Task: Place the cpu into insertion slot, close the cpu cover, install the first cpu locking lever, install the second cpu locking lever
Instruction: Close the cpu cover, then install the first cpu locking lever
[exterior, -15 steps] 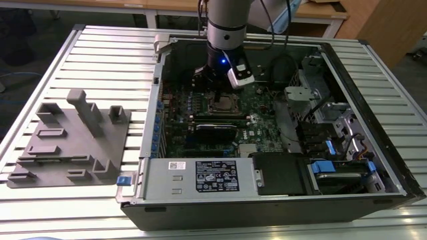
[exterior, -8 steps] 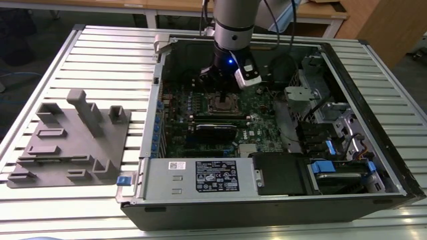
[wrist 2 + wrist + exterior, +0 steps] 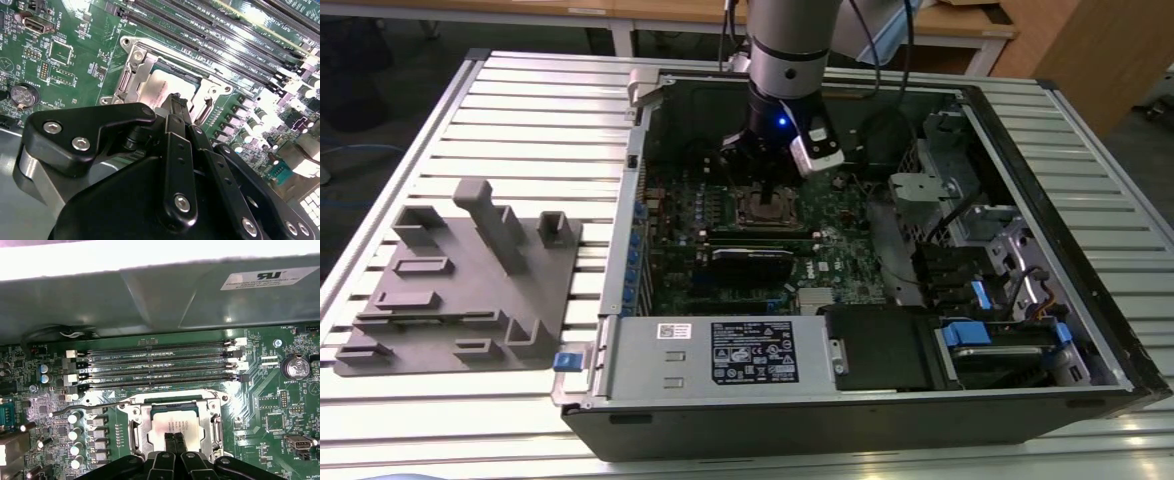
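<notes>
One arm, mine, reaches down into open computer case [image 3: 854, 425] on slatted bench [image 3: 520, 110]. Exterior view: my pincer [image 3: 765, 195] low over insertion slot [image 3: 771, 213] on green board; grey fixture [image 3: 467, 280] on bench at exterior view's left of case.

Second wrist view: pincer clenched, fingers pressed together, nothing between them, tips just above cpu [image 3: 159, 87]. Cpu sits in slot; cpu cover [image 3: 132, 75] lies flat around it.

First wrist view: thin locking lever [image 3: 87, 408] runs beside slot.
</notes>
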Motion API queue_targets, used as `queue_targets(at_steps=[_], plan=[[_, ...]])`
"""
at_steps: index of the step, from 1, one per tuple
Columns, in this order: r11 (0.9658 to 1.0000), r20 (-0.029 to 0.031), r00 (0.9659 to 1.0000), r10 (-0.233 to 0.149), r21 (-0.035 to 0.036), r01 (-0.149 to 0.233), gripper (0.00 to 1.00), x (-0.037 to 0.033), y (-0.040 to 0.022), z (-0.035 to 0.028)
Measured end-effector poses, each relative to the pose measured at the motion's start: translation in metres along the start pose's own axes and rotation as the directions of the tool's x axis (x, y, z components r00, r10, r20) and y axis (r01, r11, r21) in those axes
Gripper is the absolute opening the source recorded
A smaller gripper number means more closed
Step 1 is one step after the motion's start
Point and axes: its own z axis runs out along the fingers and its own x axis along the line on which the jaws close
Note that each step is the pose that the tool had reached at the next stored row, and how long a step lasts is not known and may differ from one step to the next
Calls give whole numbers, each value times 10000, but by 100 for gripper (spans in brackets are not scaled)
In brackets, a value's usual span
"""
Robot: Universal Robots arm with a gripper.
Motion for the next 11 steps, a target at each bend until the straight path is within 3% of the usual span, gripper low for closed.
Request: queue_targets(at_steps=[11], plan=[[10000,-4,10000,0,9,0,11,0,-1,-14]])
